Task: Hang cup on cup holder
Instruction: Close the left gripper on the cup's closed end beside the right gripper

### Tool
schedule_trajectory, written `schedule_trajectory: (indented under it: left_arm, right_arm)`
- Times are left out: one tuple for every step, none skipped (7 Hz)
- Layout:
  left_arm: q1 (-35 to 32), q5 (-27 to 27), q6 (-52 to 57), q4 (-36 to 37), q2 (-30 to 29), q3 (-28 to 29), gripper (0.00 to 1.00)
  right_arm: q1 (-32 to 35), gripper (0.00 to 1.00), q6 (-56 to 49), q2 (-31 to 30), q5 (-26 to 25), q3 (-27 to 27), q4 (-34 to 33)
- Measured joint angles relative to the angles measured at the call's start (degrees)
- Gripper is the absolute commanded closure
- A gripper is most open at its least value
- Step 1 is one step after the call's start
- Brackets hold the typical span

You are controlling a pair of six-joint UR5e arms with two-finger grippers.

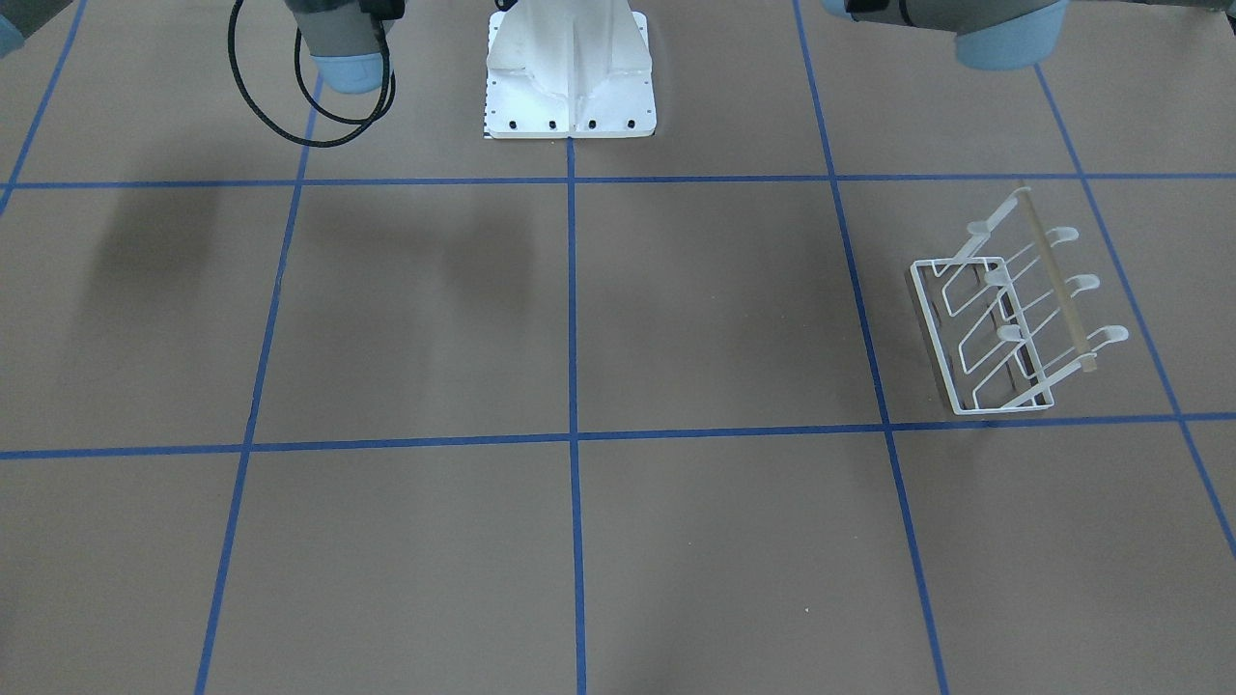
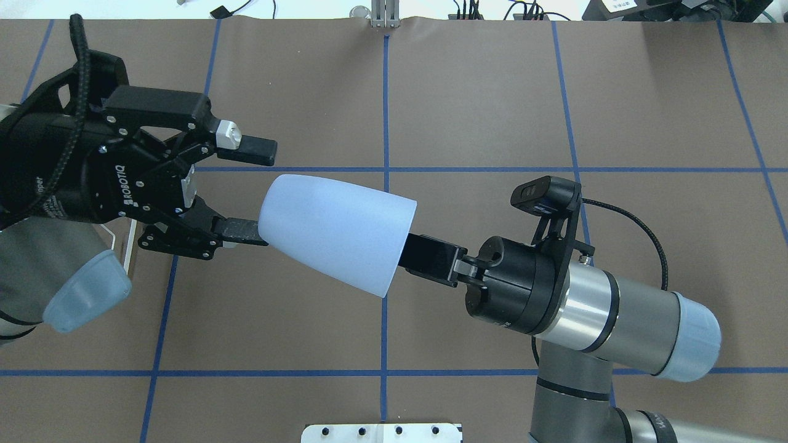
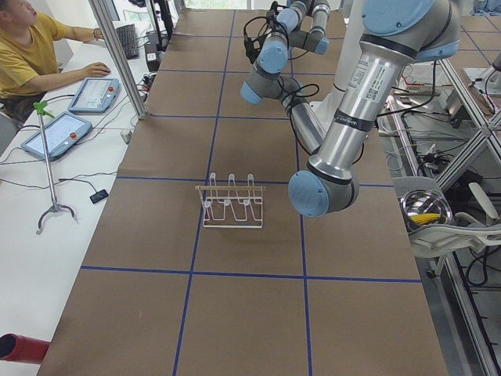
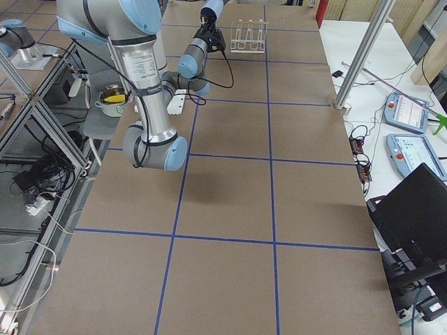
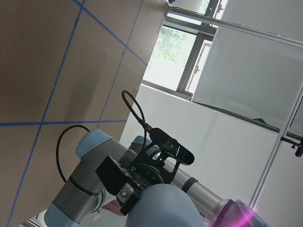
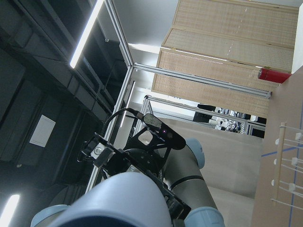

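Observation:
The pale blue cup [image 2: 338, 234] is held in the air on its side, its narrow base toward my left gripper. My right gripper [image 2: 425, 253] is shut on the cup's rim, with its fingertips hidden by the cup. My left gripper [image 2: 269, 192] is open, its two fingers [image 2: 246, 147] on either side of the cup's base; the lower one reaches the base edge. The cup also shows in the left wrist view [image 5: 165, 208] and the right wrist view [image 6: 118, 198]. The white wire cup holder [image 1: 1004, 328] stands empty on the table on my left side [image 3: 232, 202].
The white robot base plate [image 1: 570, 87] sits at the table's near edge. Blue tape lines [image 1: 572, 434] grid the brown table. An operator [image 3: 31, 47] sits at a side desk with tablets. A metal bowl [image 3: 427, 210] rests beside the table.

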Motion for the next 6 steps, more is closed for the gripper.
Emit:
schedule_trajectory:
  left_arm:
    - [0.22, 0.02, 0.04, 0.02, 0.00, 0.03, 0.02]
    - [0.47, 0.02, 0.08, 0.02, 0.00, 0.11, 0.04]
    - [0.63, 0.02, 0.09, 0.01, 0.00, 0.17, 0.14]
    - [0.79, 0.05, 0.08, -0.03, 0.00, 0.21, 0.22]
    - [0.93, 0.22, 0.06, -0.05, 0.00, 0.17, 0.22]
    - [1.09, 0.64, 0.06, -0.50, 0.00, 0.15, 0.22]
  right_arm:
    - [-0.01, 1.00, -0.50, 0.20, -0.47, -0.29, 0.00]
    - [-0.01, 1.00, -0.69, 0.37, -0.78, -0.38, -0.02]
    - [-0.02, 1.00, -0.75, 0.66, -1.09, -0.43, -0.10]
    - [-0.02, 1.00, -0.75, 0.94, -1.38, -0.51, -0.22]
    - [-0.05, 1.00, -0.76, 1.10, -1.60, -0.63, -0.32]
    - [-0.08, 1.00, -0.78, 1.19, -1.87, -0.78, -0.43]
